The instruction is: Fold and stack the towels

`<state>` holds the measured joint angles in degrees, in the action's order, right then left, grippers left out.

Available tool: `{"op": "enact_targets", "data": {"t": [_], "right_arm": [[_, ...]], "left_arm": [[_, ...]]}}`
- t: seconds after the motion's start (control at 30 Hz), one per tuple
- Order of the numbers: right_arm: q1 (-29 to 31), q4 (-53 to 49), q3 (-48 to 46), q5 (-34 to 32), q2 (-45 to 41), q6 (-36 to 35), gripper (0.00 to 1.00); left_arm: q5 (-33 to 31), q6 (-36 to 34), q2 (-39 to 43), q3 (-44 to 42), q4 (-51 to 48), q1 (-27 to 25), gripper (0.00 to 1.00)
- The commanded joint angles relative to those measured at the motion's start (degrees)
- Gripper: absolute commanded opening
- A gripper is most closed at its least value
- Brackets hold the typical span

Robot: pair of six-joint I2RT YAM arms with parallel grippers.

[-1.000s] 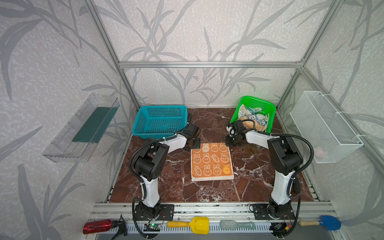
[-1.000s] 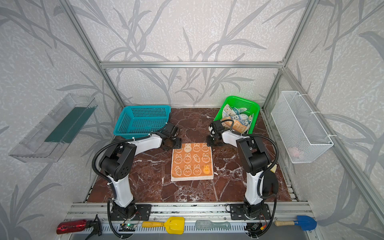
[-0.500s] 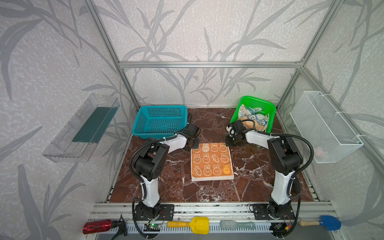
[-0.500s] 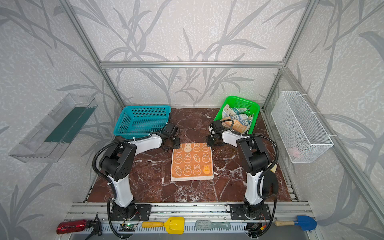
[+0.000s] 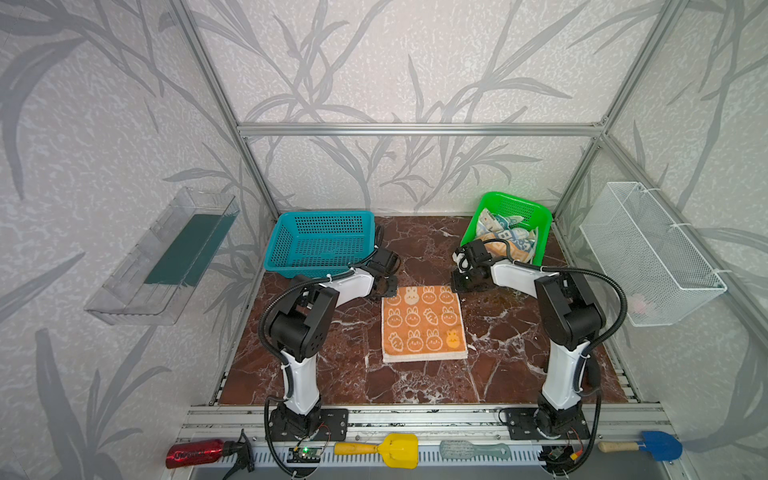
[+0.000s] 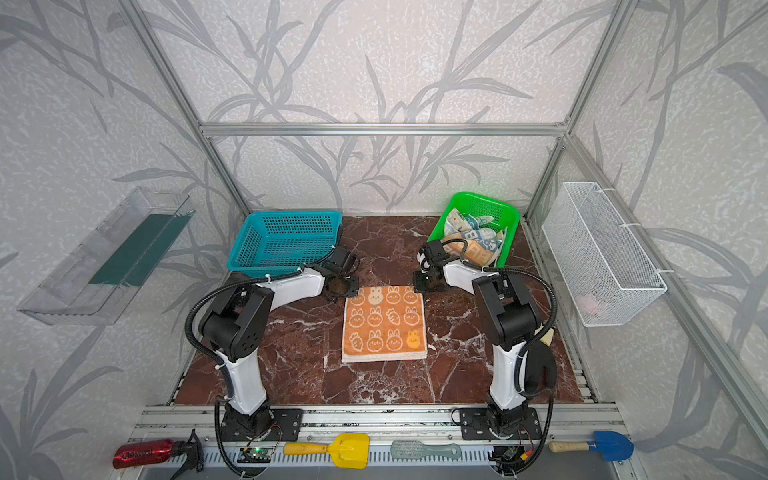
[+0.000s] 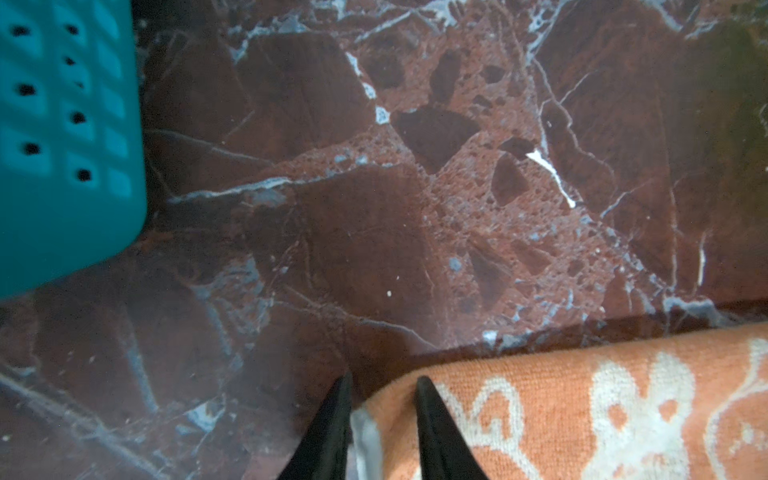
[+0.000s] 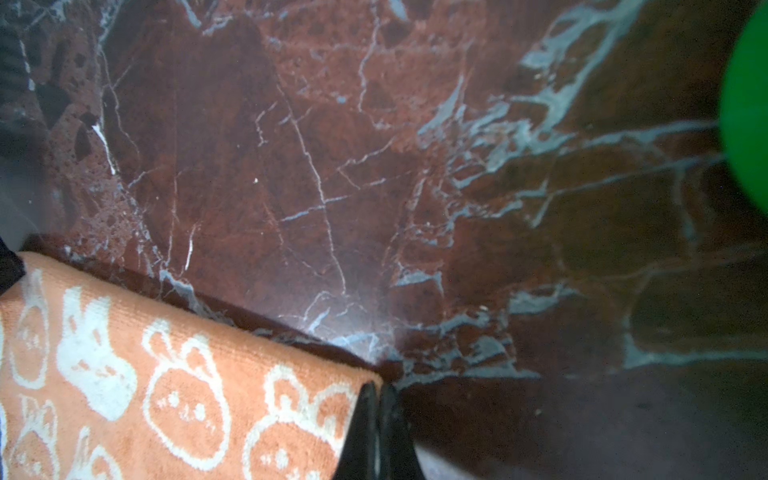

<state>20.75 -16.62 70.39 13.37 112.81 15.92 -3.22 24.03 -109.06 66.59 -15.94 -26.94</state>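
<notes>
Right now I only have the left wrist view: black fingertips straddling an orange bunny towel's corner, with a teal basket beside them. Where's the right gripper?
Observer: The right gripper is shut, tips at the orange bunny towel's other far corner.
Operator: Towel flat?
Observer: Yes. In both top views it lies flat, with no wrinkles showing.
Operator: Other towels?
Observer: Crumpled towels sit in the green basket at the far right of the table.
</notes>
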Motion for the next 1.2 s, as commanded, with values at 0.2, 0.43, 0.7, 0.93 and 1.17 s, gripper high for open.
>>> {"op": "enact_targets", "data": {"t": [0.2,0.43,0.7,0.93,1.17], "right_arm": [[0.2,-2.5,1.0,-0.3,0.8,-0.5,0.03],[-0.5,-2.9,1.6,-0.1,-0.3,-0.6,0.00],[-0.9,-5.9,6.9,-0.5,-1.3,-2.0,0.00],[-1.2,-8.4,10.6,-1.0,-1.2,-3.6,0.00],[-2.0,-8.1,7.2,-0.9,-5.7,-3.6,0.00]], "left_arm": [[-2.0,-0.4,-1.0,-0.4,-1.4,0.2,0.09],[-3.1,-0.8,-0.9,1.4,-2.6,0.2,0.00],[-4.1,-1.4,1.5,6.3,-3.9,0.2,0.00],[-5.7,-3.0,1.4,11.6,-6.8,0.1,0.00],[-7.5,-2.9,6.3,8.2,-6.5,0.2,0.00]]}}
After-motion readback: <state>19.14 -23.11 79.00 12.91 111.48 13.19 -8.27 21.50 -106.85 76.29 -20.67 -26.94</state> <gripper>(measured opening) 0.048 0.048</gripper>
